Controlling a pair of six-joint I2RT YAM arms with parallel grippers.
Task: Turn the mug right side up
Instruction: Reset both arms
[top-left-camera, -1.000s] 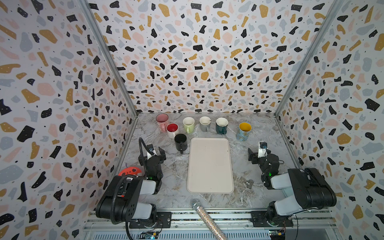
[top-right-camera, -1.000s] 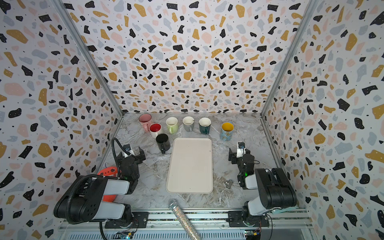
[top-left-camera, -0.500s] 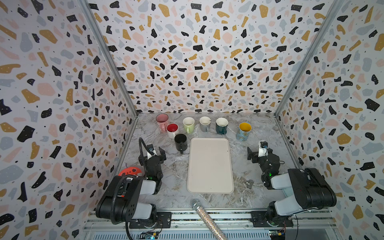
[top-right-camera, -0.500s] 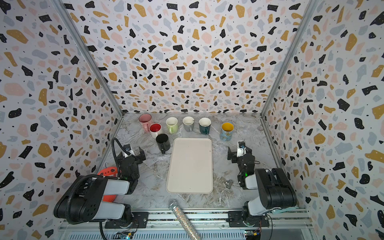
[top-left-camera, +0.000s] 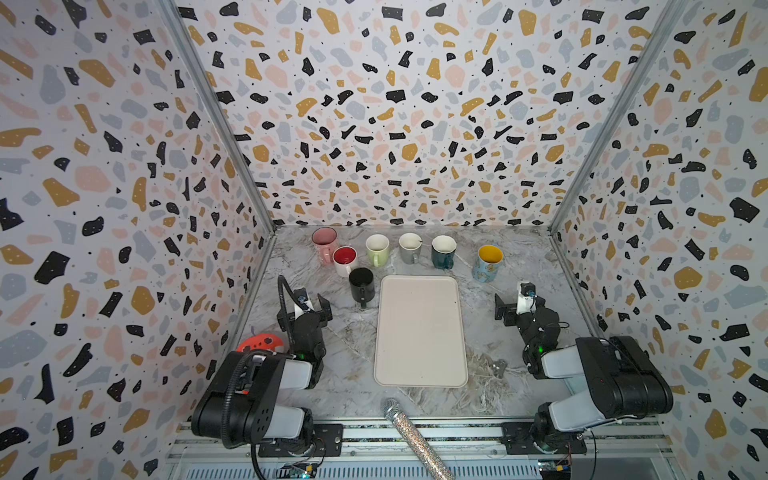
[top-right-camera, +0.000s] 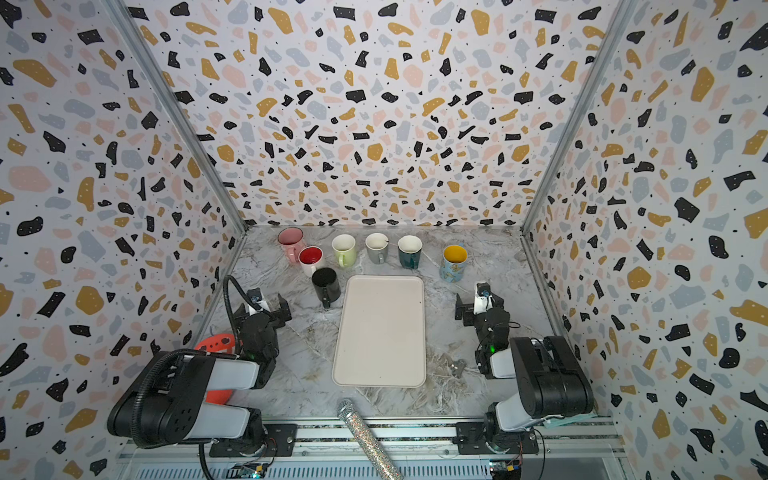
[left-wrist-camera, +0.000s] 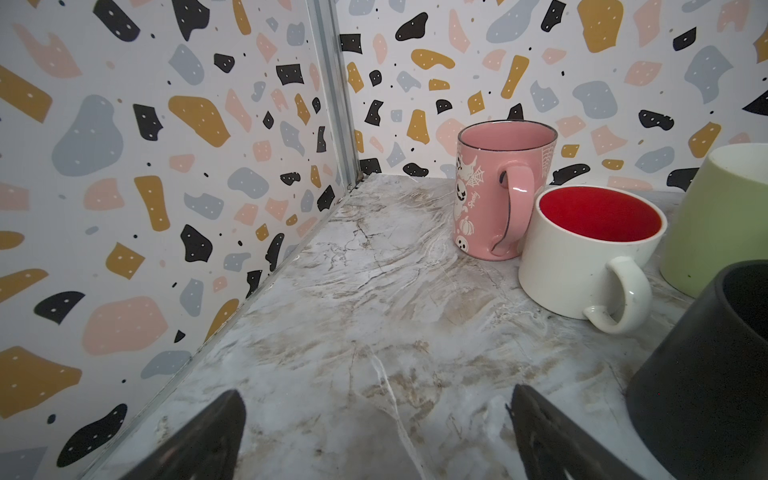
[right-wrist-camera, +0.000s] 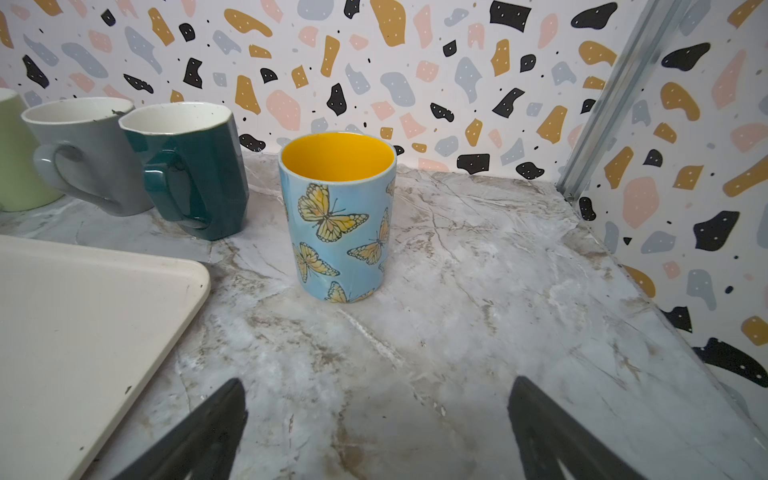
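The butterfly mug (right-wrist-camera: 338, 216) stands upright on the counter (right-wrist-camera: 478, 311). Its long axis is vertical, with the mouth up and the base flat on the marbled surface. In both top views it is at the back right, just beyond the far right corner of the cream tray (top-left-camera: 419, 332) and apart from the teal mug (right-wrist-camera: 195, 170) and the grey mug (right-wrist-camera: 83, 153) in the row beside it. Its wall is pale blue with orange-and-black monarch butterflies, and the inside is bright yellow under a thin pale rim. No writing can be read on it.

The right end effector (right-wrist-camera: 376, 411) faces this mug from short of it, with its jaws spread wide and nothing between them. The left end effector (left-wrist-camera: 374, 419) is likewise wide open and empty above bare counter. It is near the pink mug (left-wrist-camera: 500, 187), which carries ghosts, a cobweb, a pumpkin and the word "Spooky".
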